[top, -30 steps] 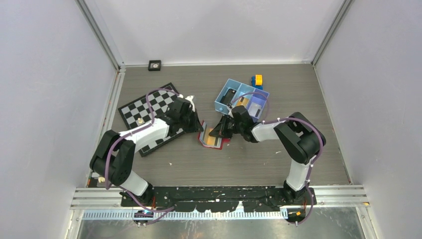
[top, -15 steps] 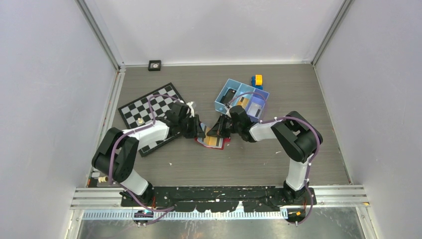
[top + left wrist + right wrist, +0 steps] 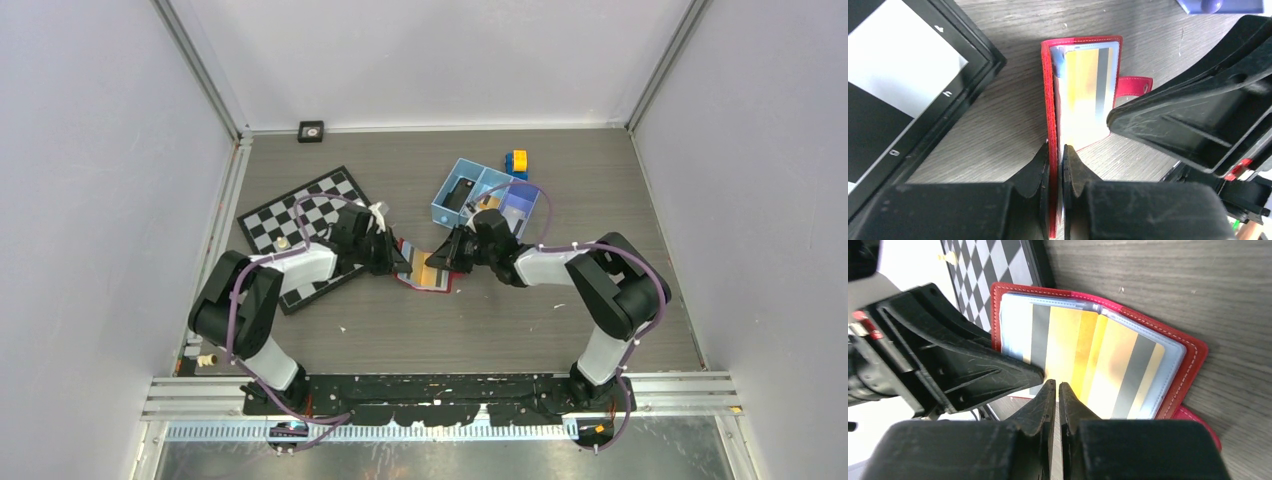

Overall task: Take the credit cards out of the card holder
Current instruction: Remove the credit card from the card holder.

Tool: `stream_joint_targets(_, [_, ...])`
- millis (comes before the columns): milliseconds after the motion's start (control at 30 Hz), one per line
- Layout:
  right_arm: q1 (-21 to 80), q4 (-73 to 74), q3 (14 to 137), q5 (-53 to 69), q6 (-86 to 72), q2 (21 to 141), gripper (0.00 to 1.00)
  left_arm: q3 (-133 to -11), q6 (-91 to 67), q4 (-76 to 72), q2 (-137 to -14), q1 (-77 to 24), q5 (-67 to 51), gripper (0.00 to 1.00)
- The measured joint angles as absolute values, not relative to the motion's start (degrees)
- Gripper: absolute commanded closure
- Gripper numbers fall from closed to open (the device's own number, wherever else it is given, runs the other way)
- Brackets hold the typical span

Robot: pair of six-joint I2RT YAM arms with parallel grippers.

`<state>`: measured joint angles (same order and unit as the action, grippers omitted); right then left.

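Two pincers are meeting over the card holder [image 3: 1194, 359], which is lying open on the worktop [image 3: 500, 320] just beside the chessboard [image 3: 300, 215]; the left pincer [image 3: 1056, 161] is clamping the red cover's edge; the credit cards [image 3: 1083, 355] are resting inside the pale lining; the right pincer [image 3: 1057, 391] is sitting at their edge, jaws almost together, though whether it is nipping one I cannot tell.

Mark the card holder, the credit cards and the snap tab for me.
card holder [image 3: 1195, 357]: right wrist view, red outer edge.
credit cards [image 3: 1070, 347]: right wrist view, gold stripe of one card.
snap tab [image 3: 1134, 86]: left wrist view, middle of the red tab.
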<state>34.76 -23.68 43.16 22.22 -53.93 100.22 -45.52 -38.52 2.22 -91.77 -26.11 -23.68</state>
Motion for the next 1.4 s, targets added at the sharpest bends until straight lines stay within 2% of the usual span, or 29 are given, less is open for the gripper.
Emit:
stream_joint_targets(200, [33.52,-23.05,43.05,21.96,-54.13,99.35,0.71,-38.3,-44.51,-8.88,-91.42,-22.48,-29.15,1.0])
stream_joint_targets(467, [31.79,-23.24,41.58,22.83,-54.92,98.74,0.62,-34.83,-49.95,-16.47,-84.79,-21.54,-33.12,1.0])
stream_joint_targets(600, [30.85,-25.56,40.23,24.32,-56.31,97.43,0.53,-34.02,-51.9,-19.66,-81.3,-21.23,-34.37,1.0])
stream_joint_targets(967, [29.76,-35.83,34.7,27.99,-60.4,89.84,0.52,-32.53,-56.66,-25.67,-80.23,-20.93,-37.65,1.0])
stream_joint_targets(1200, [29.76,-41.58,33.98,30.39,-62.81,89.32,0.51,-31.79,-59.57,-31.22,-80.58,-20.91,-39.81,1.0])
stream_joint_targets(1400, [29.82,-44.99,33.98,32.1,-64.47,90.45,0.61,-31.18,-63.64,-38.54,-84.36,-20.86,-42.52,1.0])
